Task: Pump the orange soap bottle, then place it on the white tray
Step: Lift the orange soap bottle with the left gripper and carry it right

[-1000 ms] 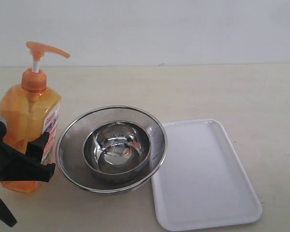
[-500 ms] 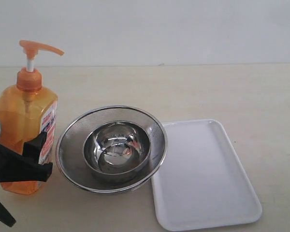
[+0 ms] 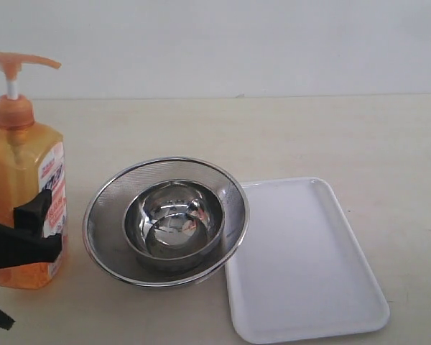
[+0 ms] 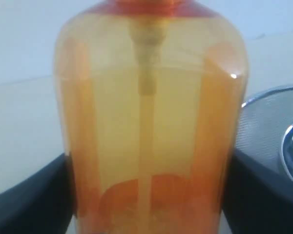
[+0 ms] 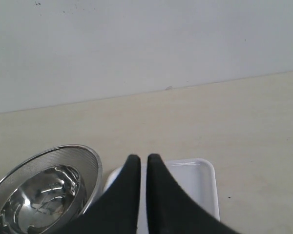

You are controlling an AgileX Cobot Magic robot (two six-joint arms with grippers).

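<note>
A pale beige table [image 3: 309, 129] runs back to a plain white wall [image 3: 237, 43]. On the table, towards the front, stands a round steel mesh strainer bowl [image 3: 108, 208], and we place everything else by it. A smaller polished steel bowl [image 3: 174, 223] sits inside the strainer.

The orange soap bottle [image 3: 21, 180] stands upright just to the left of the strainer, close to its rim. The two do not touch. Its orange pump head [image 3: 18, 61] is raised on the white stem, with the spout pointing towards the strainer's side. The label faces the strainer.

The left gripper [image 4: 149, 161] is clamped around the bottle's lower body. In the left wrist view a dark finger [image 4: 29, 200] presses against each flank of the translucent bottle, and the strainer's rim shows past one of them.

The white tray [image 3: 309, 273] lies flat to the right of the strainer, with its near edge up against the strainer's rim. The strainer therefore stands between the bottle and the tray, and the bottle is not on the tray.

The right gripper [image 5: 142, 165] has its jaws drawn together, with only a thin slit between the fingertips. In its own view it hangs over the tray's edge next to the strainer. In the exterior view only a dark sliver shows, far to the right of the strainer.
</note>
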